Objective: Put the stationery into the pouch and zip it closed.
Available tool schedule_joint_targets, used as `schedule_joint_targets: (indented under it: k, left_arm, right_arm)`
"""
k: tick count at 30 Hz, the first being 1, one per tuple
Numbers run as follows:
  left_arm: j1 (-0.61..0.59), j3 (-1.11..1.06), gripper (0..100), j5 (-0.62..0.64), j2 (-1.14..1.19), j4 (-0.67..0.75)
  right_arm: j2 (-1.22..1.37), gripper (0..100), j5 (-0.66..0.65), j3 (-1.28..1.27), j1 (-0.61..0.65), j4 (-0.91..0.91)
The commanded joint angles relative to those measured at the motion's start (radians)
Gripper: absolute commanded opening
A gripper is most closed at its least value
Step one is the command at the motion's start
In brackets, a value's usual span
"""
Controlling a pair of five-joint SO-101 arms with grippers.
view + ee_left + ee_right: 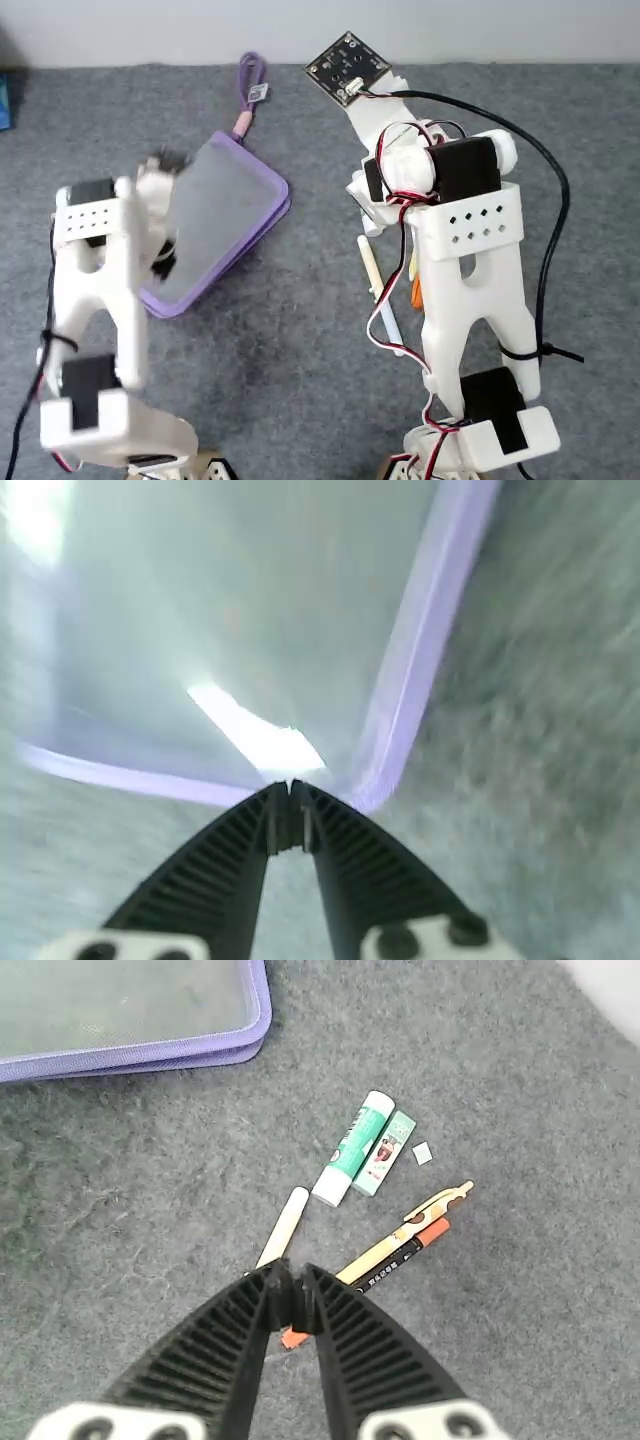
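My L end effector (pixel 290 808) clenched at pouch (pixel 200 600) corner; R end effector (pixel 290 1295) clenched, empty, over pens (pixel 385 1248). I'd open R before descending.

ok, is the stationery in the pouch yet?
Out. The glue stick, eraser and pens all lie on the grey mat, apart from the pouch.

No lettering can be read. The white-and-green glue stick (pixel 350 1150) and the small green rectangular eraser (pixel 385 1153) beside it carry printed labels. The black pen with an orange cap (pixel 395 1260) has white print along its barrel. All of it is too small to make out
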State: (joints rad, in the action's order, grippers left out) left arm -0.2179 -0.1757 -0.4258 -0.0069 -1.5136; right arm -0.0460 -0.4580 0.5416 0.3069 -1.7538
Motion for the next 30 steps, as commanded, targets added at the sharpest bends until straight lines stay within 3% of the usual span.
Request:
schedule_joint_targets:
  k: [1,5,11,14,22,30]
  left_arm:
    - [0.089,0.151,2,0.089,-0.109,0.038]
    - [0.12,0.229,2,0.209,-0.031,0.172]
    - [0.153,0.346,2,0.285,0.215,0.354]
    - [0.164,0.447,7,0.336,0.348,0.404]
    - [0.17,0.849,21,0.601,0.69,0.42]
    - [0.209,1.394,22,0.635,1.115,0.42]
  right_arm:
    - [-0.047,0.9,0.012,0.006,-0.01,-0.039]
    - [-0.047,0.9,0.012,0.006,-0.01,-0.039]
    - [-0.047,0.9,0.014,0.002,-0.01,-0.041]
    - [-0.047,0.9,0.061,0.002,-0.01,-0.041]
    - [-0.045,0.9,0.16,0.0,-0.012,-0.041]
    - [-0.038,0.9,0.16,0.0,-0.012,-0.041]
